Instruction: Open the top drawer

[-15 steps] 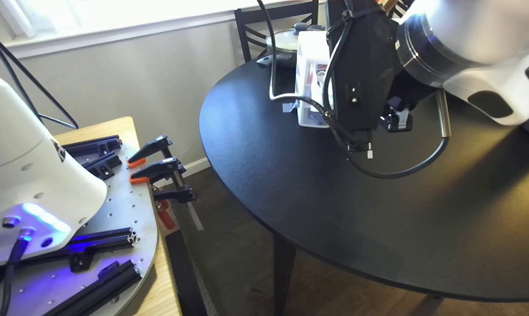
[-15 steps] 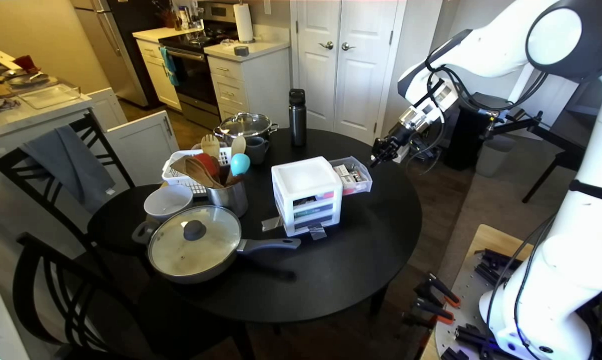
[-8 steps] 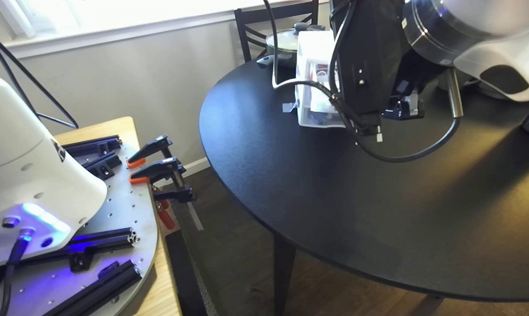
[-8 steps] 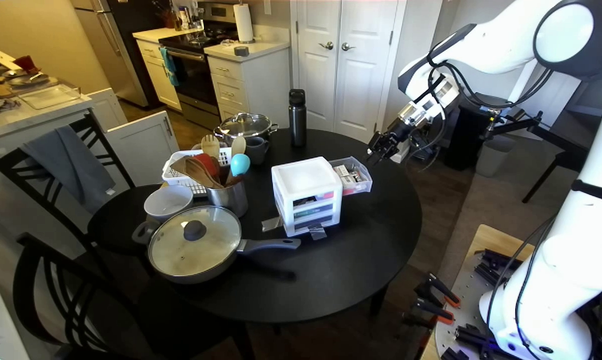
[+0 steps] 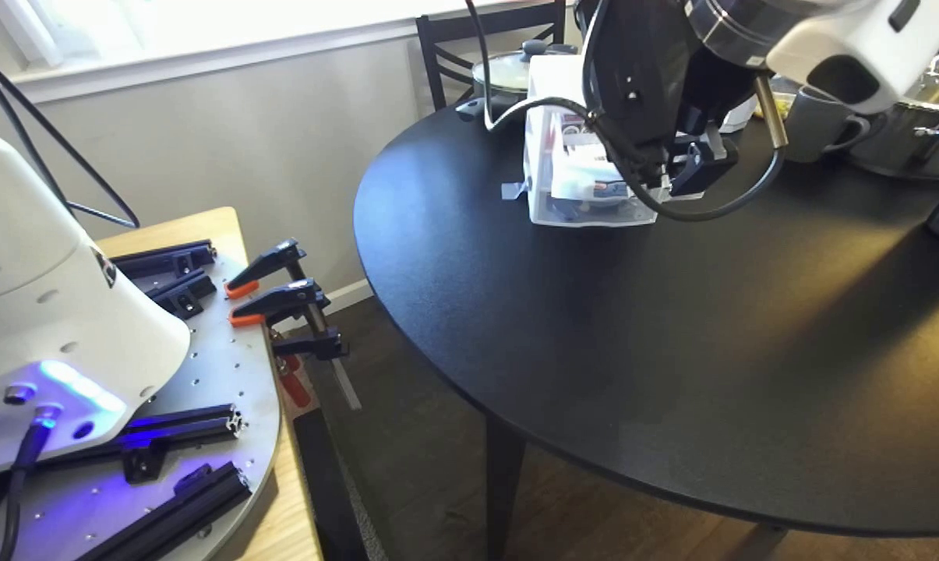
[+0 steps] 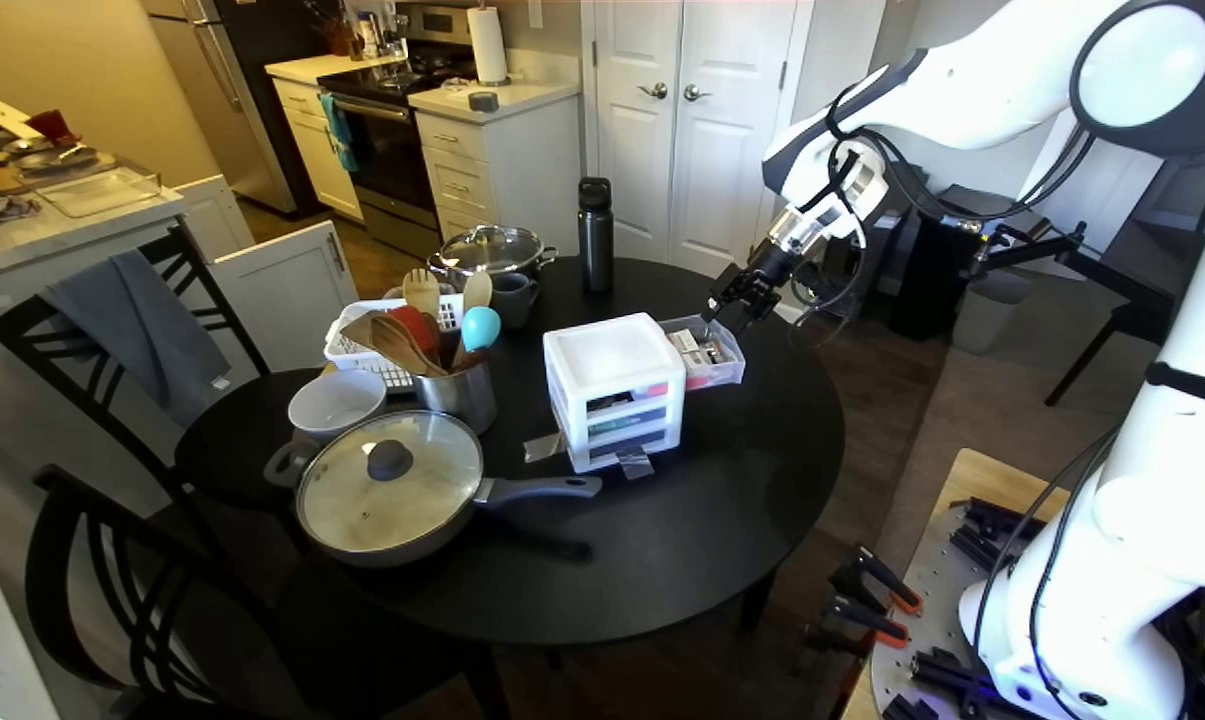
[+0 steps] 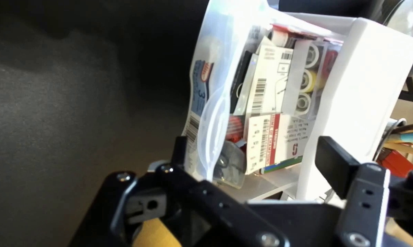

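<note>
The top drawer (image 6: pixel 719 372) stands pulled out of the white organiser (image 6: pixel 610 352), its clear walls showing small packets and cards inside. In the wrist view I look down into it; its front wall has a curved lip (image 7: pixel 213 133). My gripper (image 7: pixel 256 151) is open wide above the drawer, nothing clasped between its fingers. One fingertip appears just outside the front lip, the other over the white frame; whether either touches cannot be told. In an exterior view the gripper (image 6: pixel 732 303) hovers over the drawer's far side. Lower drawers are mostly hidden there.
A lidded pan (image 6: pixel 392 490), a steel utensil holder (image 6: pixel 460 398) and a white bowl (image 6: pixel 337 402) stand beside the organiser on the round black table (image 6: pixel 702 560). Farther back are a dark bottle (image 6: pixel 595 240), a mug (image 6: pixel 512 300) and a glass-lidded pot (image 6: pixel 492 250).
My gripper has opened from shut and moved in over the drawer, after drifting higher off the table. The drawer and organiser have stayed where they were.
</note>
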Tool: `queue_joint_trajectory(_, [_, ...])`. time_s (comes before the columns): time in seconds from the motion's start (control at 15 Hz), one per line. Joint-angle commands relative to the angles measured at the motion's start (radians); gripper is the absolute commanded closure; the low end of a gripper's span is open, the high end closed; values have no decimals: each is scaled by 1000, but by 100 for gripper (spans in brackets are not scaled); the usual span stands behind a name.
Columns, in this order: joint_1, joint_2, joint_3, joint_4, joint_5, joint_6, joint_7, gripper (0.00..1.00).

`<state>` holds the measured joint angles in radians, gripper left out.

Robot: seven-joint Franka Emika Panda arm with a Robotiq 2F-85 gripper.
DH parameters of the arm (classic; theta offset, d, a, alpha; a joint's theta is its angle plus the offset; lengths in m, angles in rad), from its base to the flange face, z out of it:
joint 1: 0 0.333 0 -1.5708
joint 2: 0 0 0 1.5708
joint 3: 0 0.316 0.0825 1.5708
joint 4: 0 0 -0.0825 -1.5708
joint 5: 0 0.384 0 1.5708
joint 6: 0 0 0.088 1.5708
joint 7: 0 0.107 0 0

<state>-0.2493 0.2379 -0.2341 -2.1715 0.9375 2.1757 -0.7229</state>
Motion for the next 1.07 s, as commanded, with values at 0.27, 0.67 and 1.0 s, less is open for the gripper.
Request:
queue_joint_trajectory(0.27, [-10, -8, 10, 9, -178, 63, 113, 5])
queue_joint_trajectory(0.67, [-9, -19, 24, -5, -334, 98, 142, 0])
queue_joint_trajectory(1.0, [-5, -21, 46, -29, -423, 159, 188, 0])
